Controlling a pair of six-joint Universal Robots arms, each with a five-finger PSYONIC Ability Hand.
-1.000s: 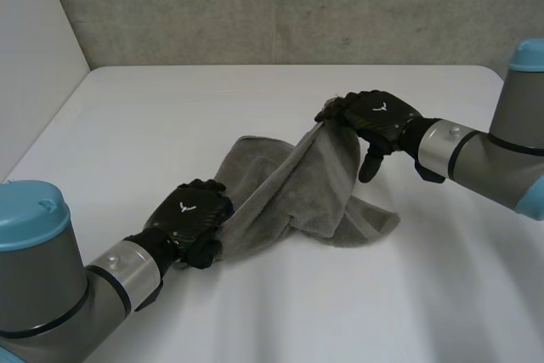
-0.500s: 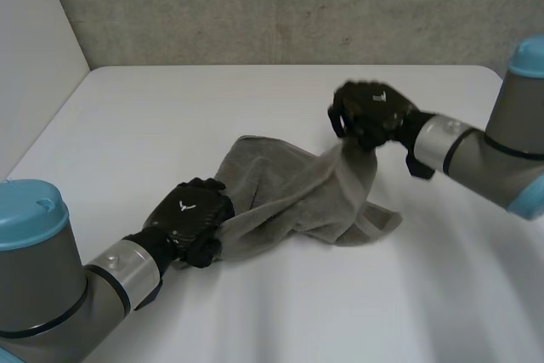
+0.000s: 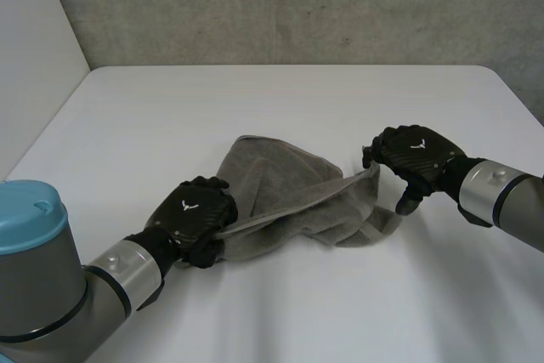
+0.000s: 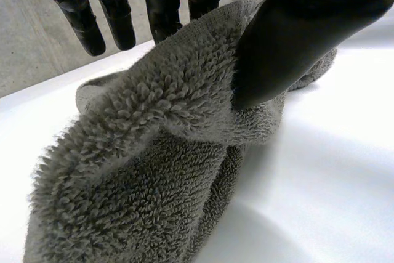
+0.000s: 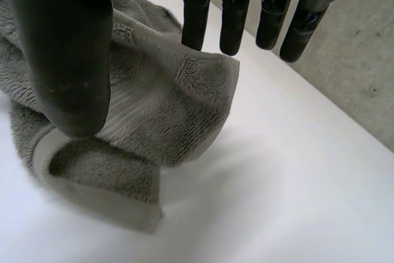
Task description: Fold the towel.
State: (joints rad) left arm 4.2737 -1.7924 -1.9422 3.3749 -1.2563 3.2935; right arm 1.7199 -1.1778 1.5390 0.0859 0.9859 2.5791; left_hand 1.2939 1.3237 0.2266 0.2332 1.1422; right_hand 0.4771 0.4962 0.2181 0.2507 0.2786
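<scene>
A grey towel lies bunched in the middle of the white table. My left hand is curled on its near left edge. In the left wrist view the thumb presses a fold of the towel against the hand. My right hand is low at the towel's right end, and one edge runs straight from hand to hand. In the right wrist view its fingers are straight, with the thumb held apart. A raised corner of the towel is at the fingertips.
A grey wall stands behind the table's far edge, and a pale wall runs along its left side. Bare table top lies all round the towel.
My right hand has come down and toward the near right with the towel's end, from lifted to just above the table, and its fingers have straightened. The left hand has stayed put.
</scene>
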